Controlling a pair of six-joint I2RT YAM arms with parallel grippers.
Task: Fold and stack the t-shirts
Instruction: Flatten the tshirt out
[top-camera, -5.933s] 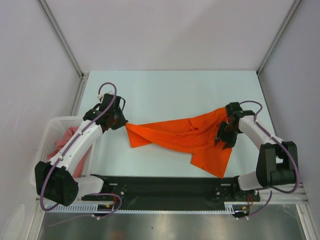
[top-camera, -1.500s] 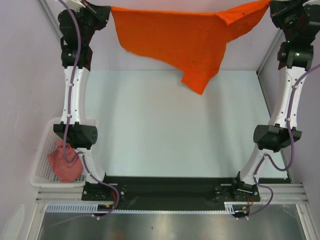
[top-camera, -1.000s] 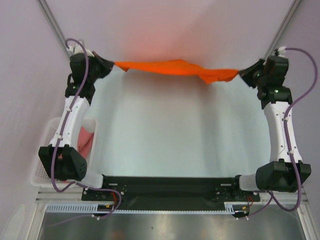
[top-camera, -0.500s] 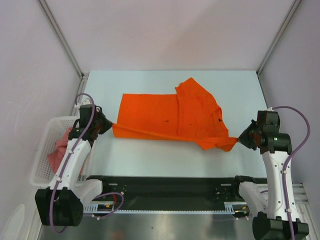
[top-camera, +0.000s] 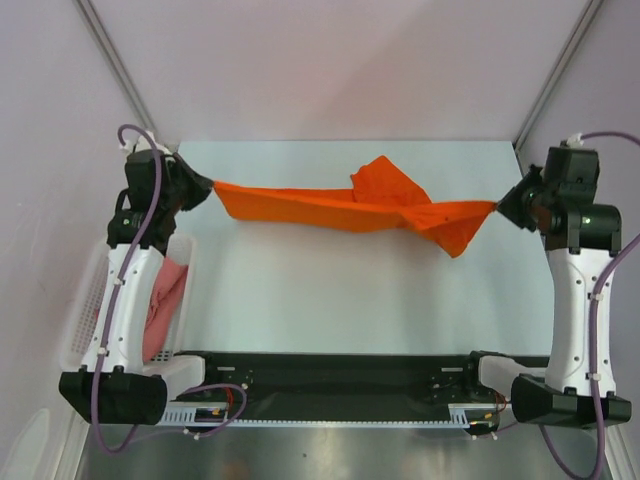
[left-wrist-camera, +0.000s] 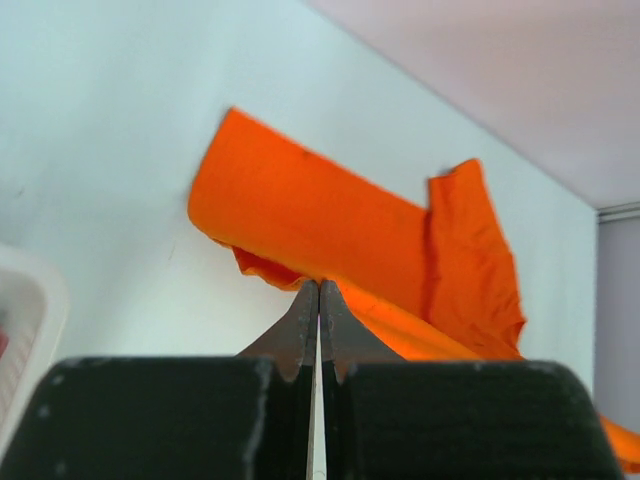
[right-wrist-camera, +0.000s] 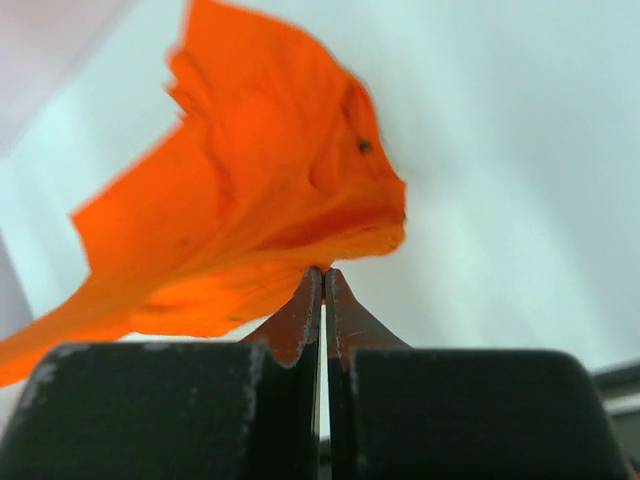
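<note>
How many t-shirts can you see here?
2. The orange t-shirt hangs stretched between both arms' jaws; the pink t-shirt lies in the basket, partly hidden; more may lie beneath.

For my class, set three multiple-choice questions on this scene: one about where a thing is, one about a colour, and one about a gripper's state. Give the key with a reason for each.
1. Where is the orange t-shirt? A in the basket; B stretched between the left gripper and the right gripper; C folded by the arm bases.
2. What colour is the t-shirt in the white basket? A blue; B pink; C green.
3. The right gripper is: A wide open; B shut on nothing; C shut on the orange t-shirt.
Key: B, each end leads into a gripper; B, the pink t-shirt shows beside the arm; C, its fingertips meet on orange cloth.
</note>
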